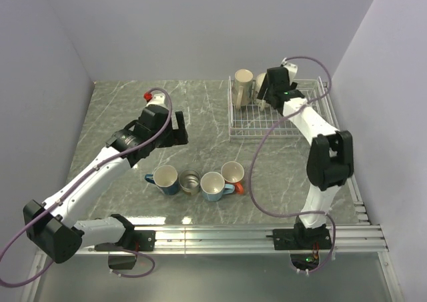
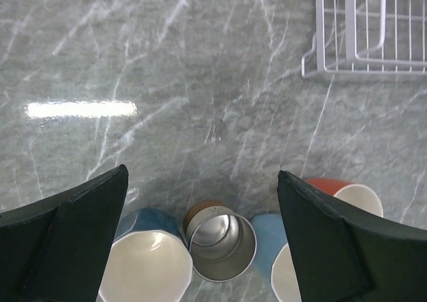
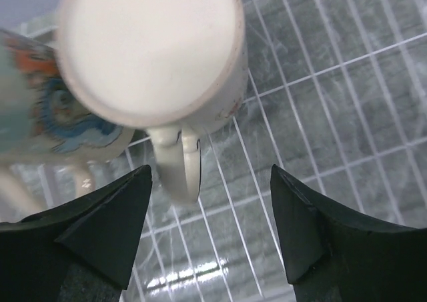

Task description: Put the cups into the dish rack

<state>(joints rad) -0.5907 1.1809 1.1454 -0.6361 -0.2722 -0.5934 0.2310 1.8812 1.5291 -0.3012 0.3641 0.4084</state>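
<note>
Four cups stand in a row on the table: dark blue (image 1: pixel 163 180), small grey metallic (image 1: pixel 190 181), light blue (image 1: pixel 213 186) and orange with white inside (image 1: pixel 233 173). My left gripper (image 1: pixel 177 134) hovers open and empty above and behind them. Its wrist view shows the metallic cup (image 2: pixel 217 239) between the dark blue cup (image 2: pixel 143 265) and the light blue cup (image 2: pixel 275 245), with the orange cup (image 2: pixel 347 192) at the right. The dish rack (image 1: pixel 287 125) holds a cream cup (image 1: pixel 243 89). My right gripper (image 1: pixel 265 92) is open over the rack, just beside an upright cream cup (image 3: pixel 150 49). A patterned pale cup (image 3: pixel 40 109) lies beside it.
The rack's near left corner (image 2: pixel 360 45) shows in the left wrist view, beyond bare marble (image 2: pixel 200 82). White rack wires (image 3: pixel 320 115) fill the right wrist view. Side walls close in the table left and right. A metal rail (image 1: pixel 220 239) runs along the near edge.
</note>
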